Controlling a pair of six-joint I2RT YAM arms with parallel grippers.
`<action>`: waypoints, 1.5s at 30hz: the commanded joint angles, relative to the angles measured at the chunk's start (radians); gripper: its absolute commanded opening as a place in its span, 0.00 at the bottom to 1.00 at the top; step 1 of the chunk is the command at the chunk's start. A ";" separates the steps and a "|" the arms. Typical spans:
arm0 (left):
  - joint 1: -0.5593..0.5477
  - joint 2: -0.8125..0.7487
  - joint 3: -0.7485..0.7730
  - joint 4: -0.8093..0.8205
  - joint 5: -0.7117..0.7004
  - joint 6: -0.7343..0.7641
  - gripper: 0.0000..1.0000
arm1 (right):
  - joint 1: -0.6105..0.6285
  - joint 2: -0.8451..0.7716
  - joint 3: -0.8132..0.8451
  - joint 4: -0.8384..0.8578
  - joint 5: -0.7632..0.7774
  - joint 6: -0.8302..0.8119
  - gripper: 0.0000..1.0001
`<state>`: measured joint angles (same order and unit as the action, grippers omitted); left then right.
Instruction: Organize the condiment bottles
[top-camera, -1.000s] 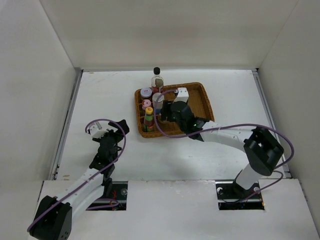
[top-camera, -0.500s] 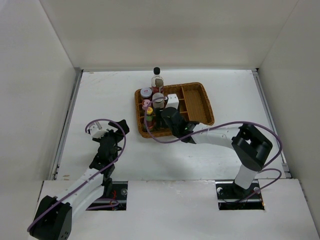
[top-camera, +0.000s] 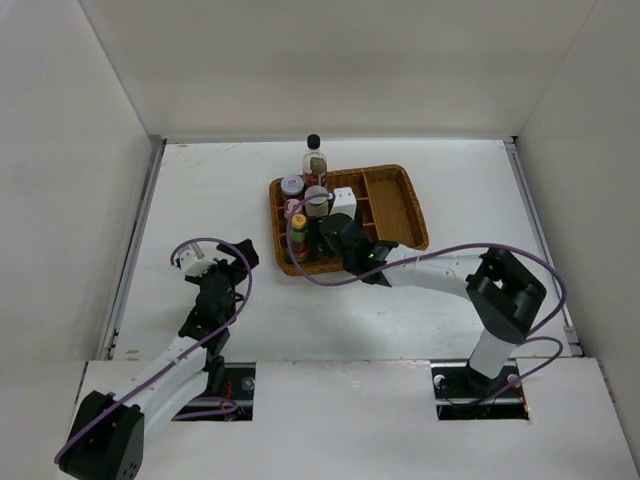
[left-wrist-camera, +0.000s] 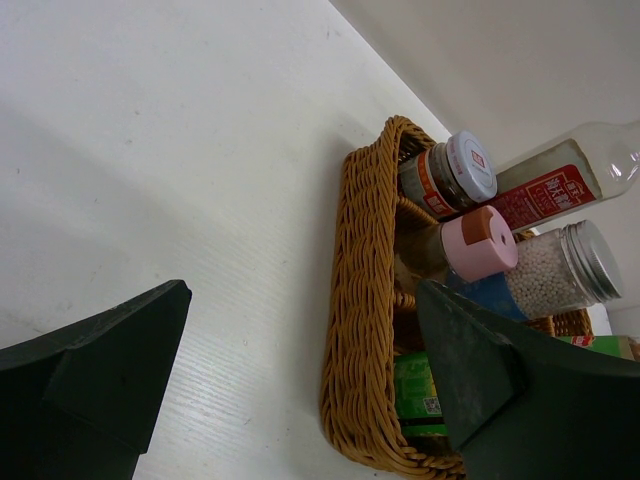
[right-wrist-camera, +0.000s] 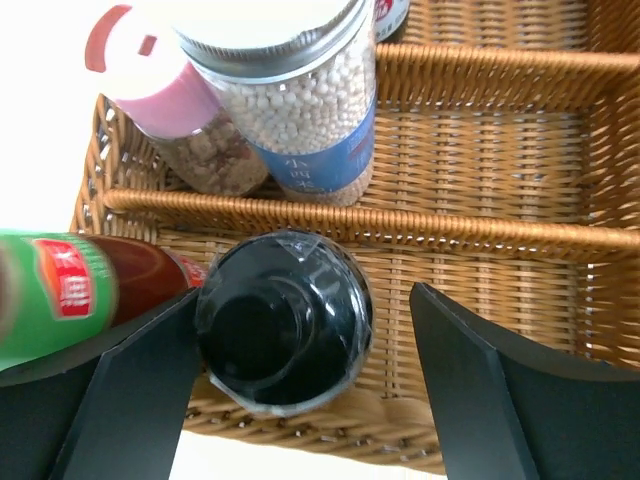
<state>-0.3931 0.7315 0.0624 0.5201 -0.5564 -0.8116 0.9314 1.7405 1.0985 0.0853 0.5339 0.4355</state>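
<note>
The brown wicker tray (top-camera: 390, 205) holds the bottles in its left part. The tall clear black-capped bottle (top-camera: 314, 160) stands at its back left. The lavender-lidded jar (top-camera: 291, 185), pink-capped shaker (top-camera: 292, 207), white blue-banded jar (top-camera: 316, 197) and green-red yellow-capped bottle (top-camera: 298, 235) crowd the left compartments. My right gripper (right-wrist-camera: 300, 335) is open, its fingers either side of the small dark bottle (right-wrist-camera: 283, 335). The left finger is against the bottle and the right finger stands apart. My left gripper (top-camera: 235, 255) is open and empty, left of the tray.
The tray's right compartments (right-wrist-camera: 480, 270) hold nothing. In the left wrist view the tray's wicker wall (left-wrist-camera: 365, 300) stands ahead, with the shaker (left-wrist-camera: 475, 243) and jars behind it. White walls enclose the table on three sides.
My right gripper has come down a little at the front left compartment, over the small dark bottle. The left arm has not moved.
</note>
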 joint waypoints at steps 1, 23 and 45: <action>0.004 -0.004 -0.006 0.038 0.007 0.000 1.00 | 0.011 -0.114 0.006 -0.012 0.037 0.011 0.89; 0.090 0.025 0.122 -0.255 -0.023 -0.027 1.00 | -0.371 -0.929 -0.748 0.139 0.222 0.321 1.00; 0.156 -0.080 0.142 -0.361 0.072 -0.024 1.00 | -0.553 -0.851 -0.864 0.165 0.044 0.447 1.00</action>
<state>-0.2424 0.6476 0.1467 0.1520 -0.5087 -0.8349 0.3843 0.8970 0.1986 0.2092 0.5983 0.8688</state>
